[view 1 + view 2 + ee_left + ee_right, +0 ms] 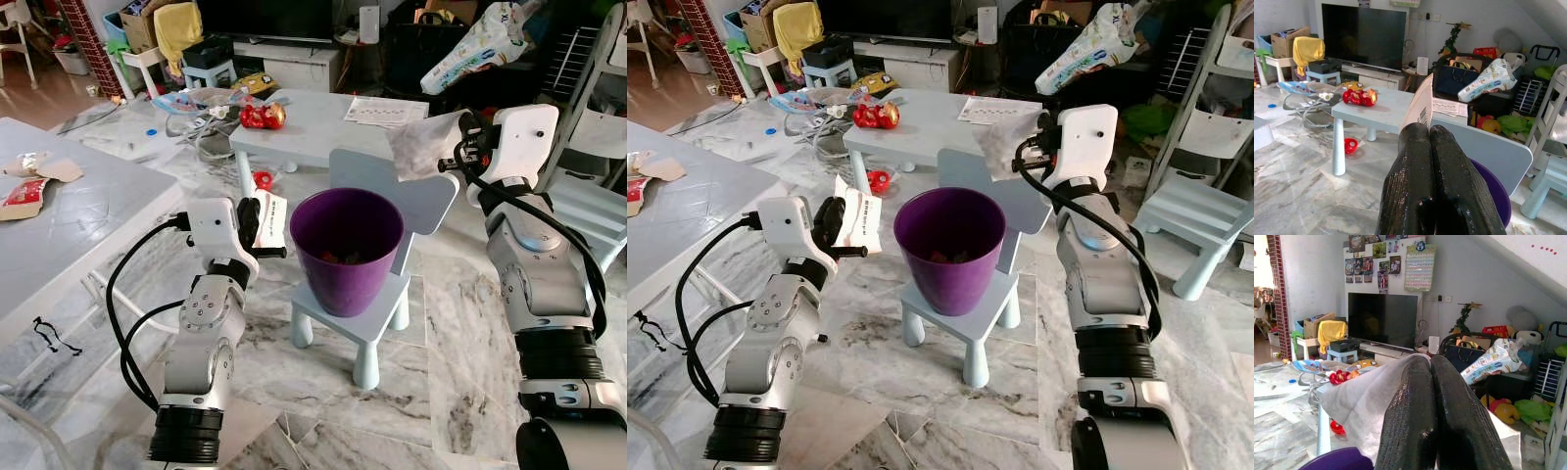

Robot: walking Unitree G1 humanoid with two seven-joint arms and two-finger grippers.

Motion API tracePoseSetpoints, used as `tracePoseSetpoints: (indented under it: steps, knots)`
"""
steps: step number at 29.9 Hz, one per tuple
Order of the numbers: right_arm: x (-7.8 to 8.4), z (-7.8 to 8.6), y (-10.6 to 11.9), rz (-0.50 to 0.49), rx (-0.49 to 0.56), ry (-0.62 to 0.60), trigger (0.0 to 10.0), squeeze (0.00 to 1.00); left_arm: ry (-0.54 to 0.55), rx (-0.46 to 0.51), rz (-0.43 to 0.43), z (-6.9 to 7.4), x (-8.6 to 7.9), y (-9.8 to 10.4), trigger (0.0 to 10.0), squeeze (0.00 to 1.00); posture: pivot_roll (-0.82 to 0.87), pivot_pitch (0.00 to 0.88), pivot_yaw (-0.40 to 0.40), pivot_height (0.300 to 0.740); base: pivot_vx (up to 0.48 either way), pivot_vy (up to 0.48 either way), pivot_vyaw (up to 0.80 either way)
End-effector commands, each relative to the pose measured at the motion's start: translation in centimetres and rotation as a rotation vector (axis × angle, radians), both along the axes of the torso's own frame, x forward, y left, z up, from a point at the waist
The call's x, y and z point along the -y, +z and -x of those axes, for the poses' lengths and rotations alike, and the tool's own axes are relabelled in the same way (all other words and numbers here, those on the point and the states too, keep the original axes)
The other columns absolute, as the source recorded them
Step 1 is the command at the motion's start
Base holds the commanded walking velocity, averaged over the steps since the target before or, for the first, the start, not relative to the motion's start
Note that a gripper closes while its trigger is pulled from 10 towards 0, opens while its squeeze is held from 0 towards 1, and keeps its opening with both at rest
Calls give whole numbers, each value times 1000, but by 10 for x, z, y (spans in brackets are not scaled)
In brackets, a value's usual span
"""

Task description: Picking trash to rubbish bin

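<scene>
Now carrying to drop | left gripper (263,227) pinching paper slip (271,217) left of purple bin (346,250), frame centre | right gripper (453,147) clamping tissue (421,145) upper right | next: swing over rim, release.

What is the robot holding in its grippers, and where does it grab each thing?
Left gripper pinches a white paper slip by its edge; right gripper pinches a crumpled tissue by one end.

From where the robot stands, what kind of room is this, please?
Most likely a family living room where children play: a large television against the wall, a small child's table and chair, and toys.
</scene>
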State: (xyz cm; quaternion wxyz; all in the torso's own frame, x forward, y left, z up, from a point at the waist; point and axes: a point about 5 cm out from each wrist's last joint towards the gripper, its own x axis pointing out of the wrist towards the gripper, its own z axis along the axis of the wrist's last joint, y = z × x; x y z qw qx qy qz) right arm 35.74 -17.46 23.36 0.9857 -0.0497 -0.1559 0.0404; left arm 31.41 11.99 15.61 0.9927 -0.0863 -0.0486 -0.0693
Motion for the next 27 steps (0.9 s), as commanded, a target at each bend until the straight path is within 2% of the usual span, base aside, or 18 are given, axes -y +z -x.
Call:
tracePoseSetpoints:
  steps: [1,10,17,27]
  knots:
    - [-3,1,5,3,21,7,10000,0,-12,21,-13,0,0,5,10000,0,-53,50,80,740,322,0,0]
    - [-8,5,-5,2,-4,49,10000,0,-20,13,-19,-1,1,4,10000,0,-52,50,85,740,371,0,0]
    - [-23,18,-37,9,-91,113,10000,0,-18,-28,-40,2,0,-7,10000,0,-54,52,86,740,323,0,0]
    - [-44,39,-74,23,-193,199,10000,0,-13,-47,-53,2,1,-12,10000,0,-59,53,87,740,292,0,0]
